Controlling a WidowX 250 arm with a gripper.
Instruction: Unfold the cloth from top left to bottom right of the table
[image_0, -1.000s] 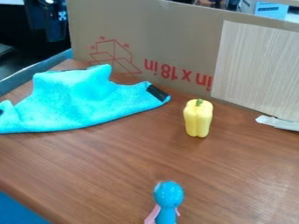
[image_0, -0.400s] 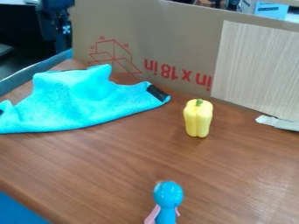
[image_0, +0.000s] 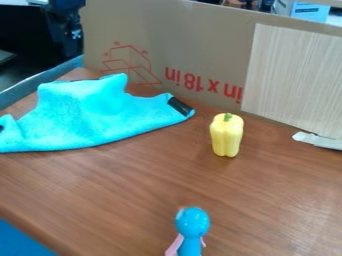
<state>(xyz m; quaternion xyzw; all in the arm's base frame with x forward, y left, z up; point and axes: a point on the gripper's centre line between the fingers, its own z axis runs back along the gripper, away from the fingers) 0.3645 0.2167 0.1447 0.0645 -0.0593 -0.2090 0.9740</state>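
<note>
The bright turquoise cloth (image_0: 87, 117) lies folded and rumpled on the left of the brown table (image_0: 153, 185). Its upper edge rises into a peak, and a black patch marks its right corner. At the upper left, beyond the table's back edge, hangs the dark gripper (image_0: 71, 35) on the black arm, apart from the cloth and behind it. Against the dark background its outline is hard to make out.
A yellow pepper (image_0: 227, 135) stands right of the cloth. Near the front is a blue figure (image_0: 192, 225) with pink parts. A cardboard wall (image_0: 180, 45) with a wood-grain panel (image_0: 294, 80) runs along the back; a whitish strip (image_0: 319, 141) lies at its foot.
The black arm at the upper left has shifted a little to the right. Cloth, pepper and figure have kept their places.
</note>
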